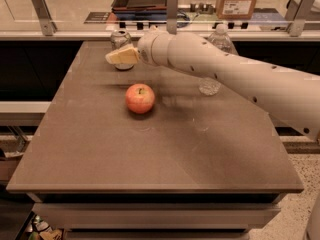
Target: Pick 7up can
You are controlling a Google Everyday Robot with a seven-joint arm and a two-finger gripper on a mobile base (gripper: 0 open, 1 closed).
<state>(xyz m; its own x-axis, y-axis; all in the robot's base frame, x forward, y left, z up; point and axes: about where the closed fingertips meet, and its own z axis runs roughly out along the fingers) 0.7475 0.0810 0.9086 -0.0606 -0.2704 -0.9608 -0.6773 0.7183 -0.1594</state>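
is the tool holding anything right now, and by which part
Cannot be told. The tool is at the table's far left, directly in front of the 7up can, hiding its middle. The apple lies apart, untouched.

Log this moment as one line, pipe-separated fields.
gripper at 7up can, far left | can upright, not lifted | apple nearer centre, untouched | water bottle partly behind arm
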